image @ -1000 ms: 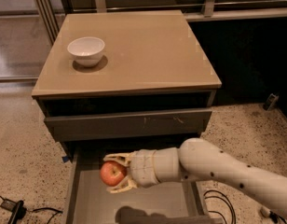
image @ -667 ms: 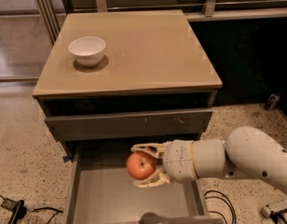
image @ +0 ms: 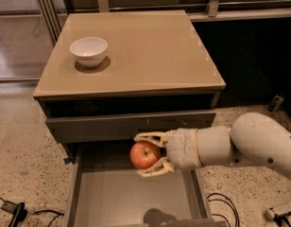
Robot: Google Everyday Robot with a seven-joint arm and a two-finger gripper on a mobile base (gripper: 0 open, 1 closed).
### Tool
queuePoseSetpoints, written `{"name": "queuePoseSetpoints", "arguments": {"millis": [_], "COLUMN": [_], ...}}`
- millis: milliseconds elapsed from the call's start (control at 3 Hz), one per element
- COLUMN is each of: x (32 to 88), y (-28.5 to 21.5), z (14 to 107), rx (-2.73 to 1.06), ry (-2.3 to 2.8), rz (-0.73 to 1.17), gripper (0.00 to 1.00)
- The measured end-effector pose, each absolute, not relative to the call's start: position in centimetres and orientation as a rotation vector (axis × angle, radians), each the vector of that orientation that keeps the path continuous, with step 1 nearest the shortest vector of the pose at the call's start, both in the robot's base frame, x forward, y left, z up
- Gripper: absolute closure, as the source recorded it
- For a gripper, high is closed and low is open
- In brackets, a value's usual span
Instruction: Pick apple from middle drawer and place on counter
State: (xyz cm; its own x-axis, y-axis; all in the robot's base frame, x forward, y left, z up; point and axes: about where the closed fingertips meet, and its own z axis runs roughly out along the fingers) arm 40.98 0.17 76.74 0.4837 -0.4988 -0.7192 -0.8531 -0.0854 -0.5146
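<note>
The red apple [image: 144, 155] with a yellowish blush is held in my gripper [image: 146, 154], whose pale fingers [image: 152, 137] close above and below it. It hangs in the air over the back of the open drawer [image: 136, 197], level with the closed grey drawer front [image: 126, 126]. The drawer's smooth grey floor lies bare below, with the apple's shadow near its front. The tan counter [image: 150, 51] lies above and behind the gripper. My white arm [image: 240, 143] reaches in from the right.
A white bowl [image: 89, 51] stands on the counter's left rear part. Cables and a black plug [image: 13, 211] lie on the speckled floor at lower left. More cables [image: 226, 207] lie at lower right. A dark wall is on the right.
My gripper has lifted the apple up out of the drawer and moved it right, from near the drawer floor to level with the closed drawer front.
</note>
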Motion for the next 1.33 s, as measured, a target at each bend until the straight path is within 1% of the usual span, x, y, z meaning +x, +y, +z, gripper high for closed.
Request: {"name": "queuePoseSetpoints", "arguments": {"millis": [333, 667, 1000, 1333], "x": [45.9, 49.9, 52.4, 52.4], "y": [-0.8, -1.8, -0.9, -0.9], "z": [81.6, 85.8, 90.0, 90.0], "rx": [-1.829, -1.916, -1.923, -1.923], "ry": [1.202, 1.258, 1.218, 1.218], "rz": [0.354, 0.3, 0.271, 0.271], "gripper": [1.0, 1.0, 1.0, 1.0]}}
